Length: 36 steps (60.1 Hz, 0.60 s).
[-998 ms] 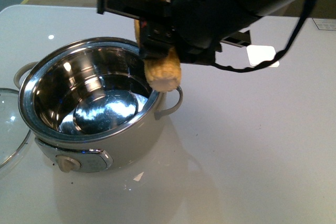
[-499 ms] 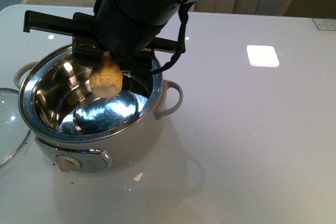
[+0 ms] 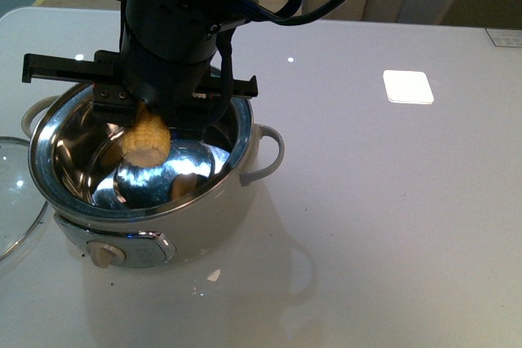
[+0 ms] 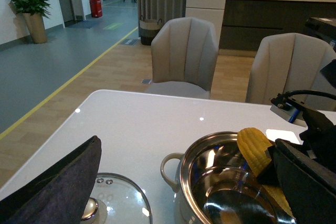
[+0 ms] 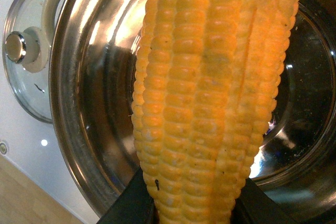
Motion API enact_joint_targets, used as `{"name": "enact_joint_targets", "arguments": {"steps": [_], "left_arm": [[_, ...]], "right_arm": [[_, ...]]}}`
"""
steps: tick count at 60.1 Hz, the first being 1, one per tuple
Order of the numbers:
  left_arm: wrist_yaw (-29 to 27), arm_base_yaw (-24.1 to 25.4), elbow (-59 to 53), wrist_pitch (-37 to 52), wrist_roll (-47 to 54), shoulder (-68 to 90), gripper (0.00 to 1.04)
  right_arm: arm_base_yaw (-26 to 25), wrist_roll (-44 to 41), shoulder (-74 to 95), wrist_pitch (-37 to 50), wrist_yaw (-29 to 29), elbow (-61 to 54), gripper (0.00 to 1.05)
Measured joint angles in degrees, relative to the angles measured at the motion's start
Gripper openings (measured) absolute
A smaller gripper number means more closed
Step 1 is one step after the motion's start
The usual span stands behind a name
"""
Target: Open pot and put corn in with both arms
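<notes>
The cream-white pot (image 3: 204, 218) stands open on the table, its steel interior bare. My right gripper (image 3: 149, 118) hangs over the pot's mouth, shut on the yellow corn (image 3: 147, 141), whose lower end dips below the rim. In the right wrist view the corn (image 5: 210, 93) fills the frame above the pot's inside (image 5: 89, 108), clamped between the black fingers (image 5: 131, 203). In the left wrist view the corn (image 4: 254, 148) sits over the pot's rim (image 4: 184, 182). The left gripper is open and empty; two dark fingers show, one at the left by the lid and one at the right over the pot.
The steel-rimmed glass lid (image 3: 12, 201) lies flat on the table left of the pot; it also shows in the left wrist view (image 4: 118, 203) and the right wrist view (image 5: 26, 51). A white square patch (image 3: 408, 85) is at the back right. Chairs (image 4: 184, 56) stand beyond the table.
My right gripper has carried the corn leftward from over the pot's right rim to above its middle and lowered it into the mouth.
</notes>
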Motion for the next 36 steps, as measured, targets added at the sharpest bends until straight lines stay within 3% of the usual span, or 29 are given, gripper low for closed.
{"name": "enact_joint_targets", "arguments": {"steps": [15, 22, 36], "left_arm": [[0.0, 0.0, 0.0, 0.0, 0.0, 0.0, 0.98], [0.0, 0.0, 0.0, 0.0, 0.0, 0.0, 0.98], [0.0, 0.0, 0.0, 0.0, 0.0, 0.0, 0.98]], "right_arm": [[0.15, 0.81, 1.01, -1.33, 0.13, 1.73, 0.2], [0.15, 1.11, 1.01, -1.33, 0.11, 1.7, 0.43], [0.11, 1.77, 0.85, -0.28, -0.15, 0.79, 0.78]]}}
